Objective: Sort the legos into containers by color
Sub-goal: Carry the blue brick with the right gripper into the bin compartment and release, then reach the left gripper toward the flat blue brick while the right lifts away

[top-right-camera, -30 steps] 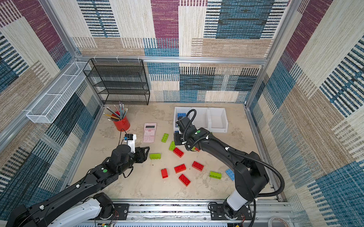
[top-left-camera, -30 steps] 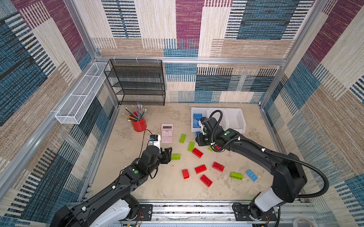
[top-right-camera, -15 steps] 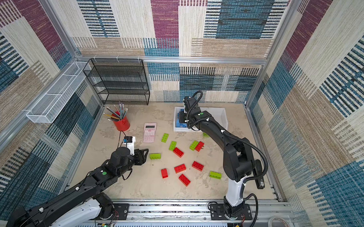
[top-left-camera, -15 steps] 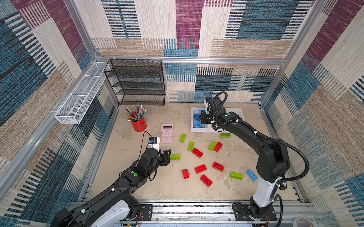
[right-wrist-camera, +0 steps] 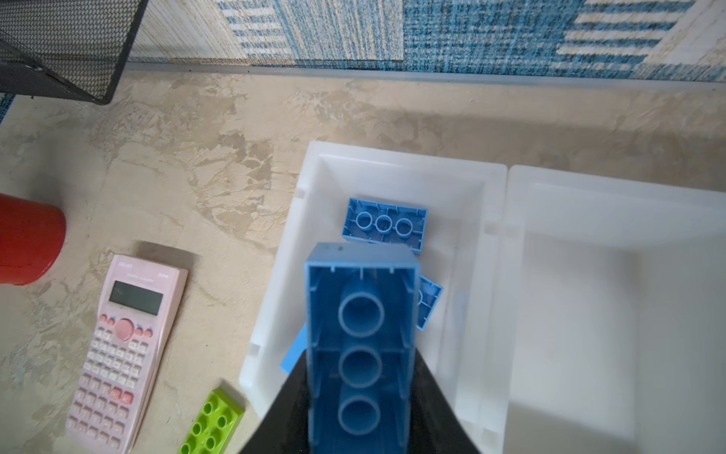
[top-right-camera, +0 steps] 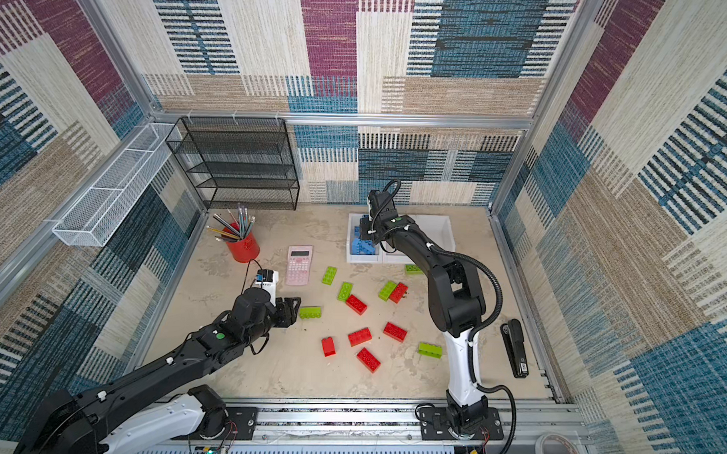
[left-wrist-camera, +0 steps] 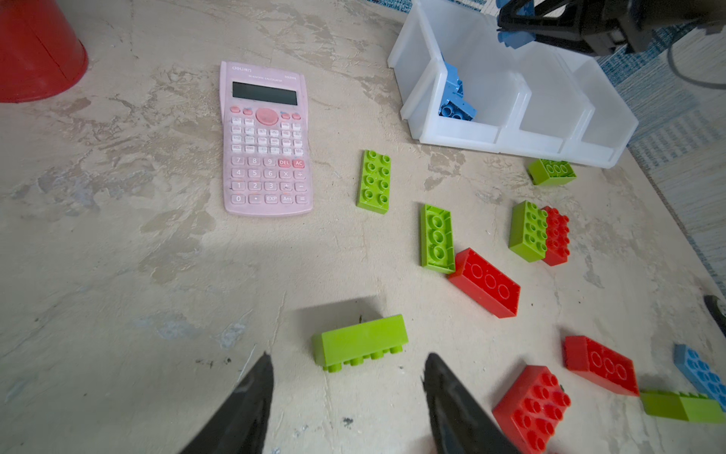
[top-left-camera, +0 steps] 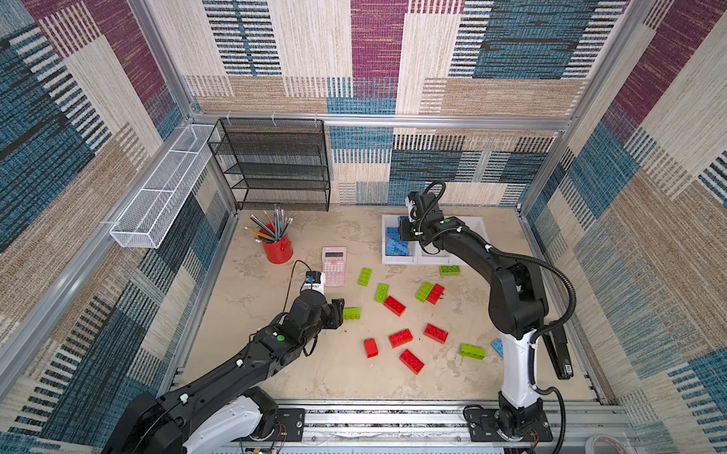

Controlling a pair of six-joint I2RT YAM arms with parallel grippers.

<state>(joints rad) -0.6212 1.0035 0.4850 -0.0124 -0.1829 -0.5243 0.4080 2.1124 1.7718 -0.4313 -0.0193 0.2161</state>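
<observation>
One blue brick (right-wrist-camera: 360, 306), pinched by its long sides in the right hand (right-wrist-camera: 361, 351), now hangs over the end bin (right-wrist-camera: 393, 163) of the white bins (left-wrist-camera: 510, 137). That bin already holds blue bricks, and the brick was carried there from just in front of the bins within the last second, so it looks ready to drop. Left hand (left-wrist-camera: 349, 355): jaws spread, empty, unmoved just short of a green brick (left-wrist-camera: 361, 338) on its side. Six red bricks (left-wrist-camera: 485, 283), six green and a stray blue brick (left-wrist-camera: 697, 369) remain loose.
</observation>
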